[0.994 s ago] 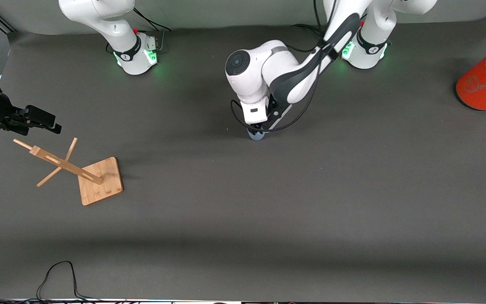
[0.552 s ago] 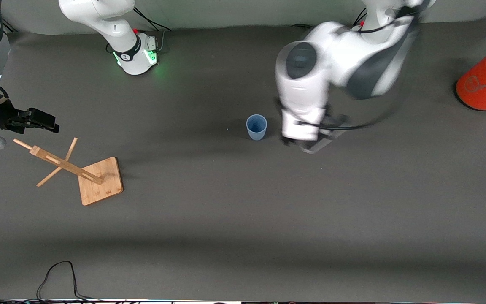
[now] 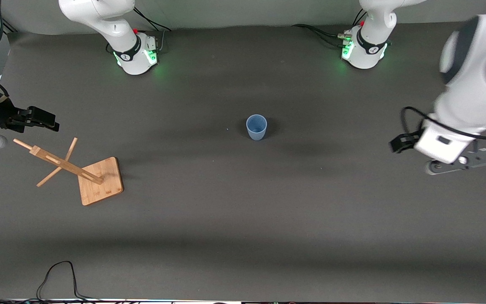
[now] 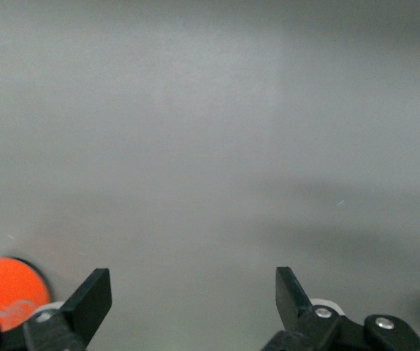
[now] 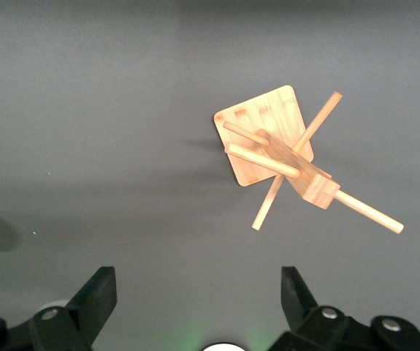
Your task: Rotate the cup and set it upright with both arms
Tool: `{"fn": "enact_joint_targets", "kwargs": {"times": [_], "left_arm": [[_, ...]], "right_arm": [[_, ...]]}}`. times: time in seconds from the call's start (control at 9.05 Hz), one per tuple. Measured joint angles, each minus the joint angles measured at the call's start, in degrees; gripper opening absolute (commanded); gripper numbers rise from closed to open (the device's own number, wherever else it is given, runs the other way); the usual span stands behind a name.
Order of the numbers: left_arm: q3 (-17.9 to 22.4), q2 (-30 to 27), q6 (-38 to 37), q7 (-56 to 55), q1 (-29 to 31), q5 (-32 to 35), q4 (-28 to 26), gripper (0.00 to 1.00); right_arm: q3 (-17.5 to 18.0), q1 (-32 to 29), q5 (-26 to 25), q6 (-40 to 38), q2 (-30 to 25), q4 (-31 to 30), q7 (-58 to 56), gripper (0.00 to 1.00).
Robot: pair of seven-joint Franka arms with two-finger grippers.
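**Cup upright at mid-table, both grippers empty**

At the centre of the front view, a little above the middle, the cup stands upright on the dark table, mouth up, with nothing touching it. In the right wrist view only a sliver of it shows at the left edge.

The left gripper hangs in the air at the right edge of the front view, over bare table at the left arm's end and well apart from the cup. Its jaws are spread wide and hold nothing. An orange cylinder sits in the lower left corner of the left wrist view.

The right gripper waits at the left edge of the front view, above the wooden rack. Its jaws are also wide apart and empty.
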Motion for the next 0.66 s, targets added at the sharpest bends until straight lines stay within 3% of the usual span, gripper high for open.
{"fn": "enact_joint_targets", "kwargs": {"times": [0.33, 0.66], "left_arm": [[0.08, -4.45, -0.68, 18.23, 10.46, -8.81, -0.39, 1.0], [-0.44, -8.67, -0.49, 19.65, 11.13, -9.73, -1.95, 1.0]], "right_arm": [[0.05, 0.01, 0.0, -0.01, -0.04, 0.67, 0.0, 1.0], [0.04, 0.0, 0.0, -0.01, -0.05, 1.16, 0.0, 1.0]]}}
